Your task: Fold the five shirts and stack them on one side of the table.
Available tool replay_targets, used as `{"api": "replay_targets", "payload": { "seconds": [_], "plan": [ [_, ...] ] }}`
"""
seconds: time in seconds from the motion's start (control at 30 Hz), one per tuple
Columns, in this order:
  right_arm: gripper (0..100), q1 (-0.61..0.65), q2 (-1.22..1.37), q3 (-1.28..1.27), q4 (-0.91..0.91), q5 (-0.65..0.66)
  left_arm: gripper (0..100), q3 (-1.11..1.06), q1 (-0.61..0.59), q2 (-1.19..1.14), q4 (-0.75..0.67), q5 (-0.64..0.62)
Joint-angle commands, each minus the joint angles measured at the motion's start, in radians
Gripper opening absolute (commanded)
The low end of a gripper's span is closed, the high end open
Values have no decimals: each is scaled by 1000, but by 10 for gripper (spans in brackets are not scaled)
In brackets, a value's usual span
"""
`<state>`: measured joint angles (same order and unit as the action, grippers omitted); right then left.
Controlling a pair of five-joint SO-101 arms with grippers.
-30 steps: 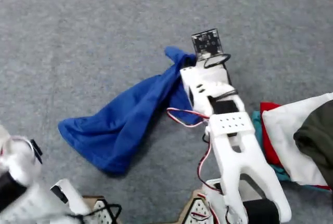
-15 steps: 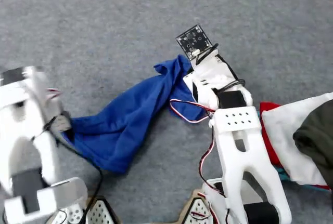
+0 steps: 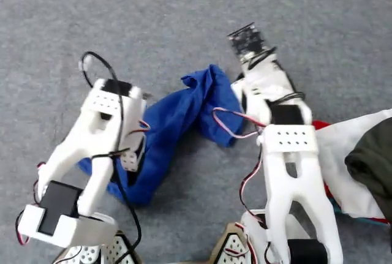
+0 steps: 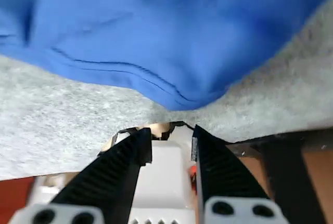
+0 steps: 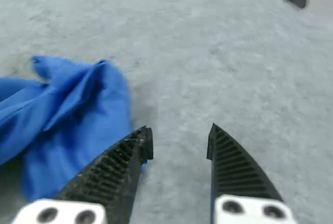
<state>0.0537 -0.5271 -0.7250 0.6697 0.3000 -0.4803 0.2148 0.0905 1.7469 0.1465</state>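
Note:
A crumpled blue shirt (image 3: 184, 111) lies mid-table in the high view. My left arm (image 3: 101, 123) bends over its near end. In the left wrist view my left gripper (image 4: 171, 133) is open just off the blue shirt's hem (image 4: 171, 99), with nothing between its fingers. My right arm (image 3: 288, 141) stands just right of the shirt's far end. In the right wrist view my right gripper (image 5: 179, 133) is open over bare grey cloth, and the blue shirt (image 5: 67, 115) lies beside one finger.
At the right edge lies a pile of shirts: a white one (image 3: 343, 154), a dark green one (image 3: 373, 160) on top, and a red one (image 3: 320, 126) underneath. The grey table cover (image 3: 122, 31) stretches bare toward the far side and left.
The left arm has swung in from the near left corner over the blue shirt's near end. The right arm has shifted right, away from the shirt's far tip, which has sunk onto the table.

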Motion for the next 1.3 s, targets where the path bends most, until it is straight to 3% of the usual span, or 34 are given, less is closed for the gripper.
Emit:
{"api": "replay_targets", "payload": {
  "seconds": [0.0,0.37,0.7,1.03,1.17,1.27],
  "plan": [
    [189,-82,-42,79,5,14,143,-51,78,21,-21,26],
    [189,-295,-8,214,-3,6,143,-155,187,21,-241,-18],
    [189,-349,117,294,0,6,143,-209,207,19,-377,-112],
    [189,-351,127,298,2,6,137,-287,247,19,-445,-109],
    [189,-351,127,298,2,6,19,-245,247,19,-445,-104],
    [189,-351,127,298,2,6,18,-203,245,22,-442,-107]
  ]
}}
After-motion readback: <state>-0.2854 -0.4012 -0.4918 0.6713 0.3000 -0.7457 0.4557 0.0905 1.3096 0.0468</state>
